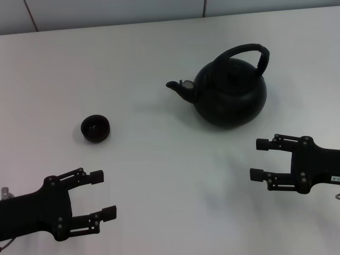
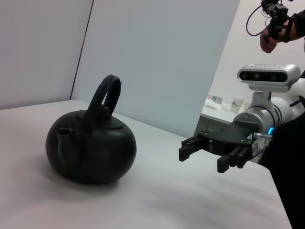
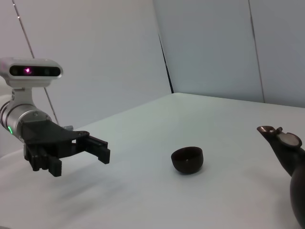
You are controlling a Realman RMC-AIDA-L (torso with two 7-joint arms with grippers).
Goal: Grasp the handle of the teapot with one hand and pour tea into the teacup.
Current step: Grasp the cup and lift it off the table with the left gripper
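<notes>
The matte black teapot (image 1: 229, 93) stands on the white table right of centre, toward the back, its spout (image 1: 178, 87) pointing left toward the teacup. Its arched black handle (image 1: 249, 50) stands upright over the lid. The tiny black teacup (image 1: 95, 128) sits alone at the left. My right gripper (image 1: 258, 159) is open and empty, in front of the teapot and apart from it. My left gripper (image 1: 104, 195) is open and empty, in front of the teacup. The left wrist view shows the teapot (image 2: 90, 148), its handle (image 2: 106, 93) and the right gripper (image 2: 204, 158). The right wrist view shows the teacup (image 3: 187, 159), the spout (image 3: 281, 140) and the left gripper (image 3: 81, 162).
The white table (image 1: 159, 175) runs back to a pale wall (image 1: 106, 10). In the left wrist view a side table with small cups (image 2: 224, 102) stands beyond the table's edge.
</notes>
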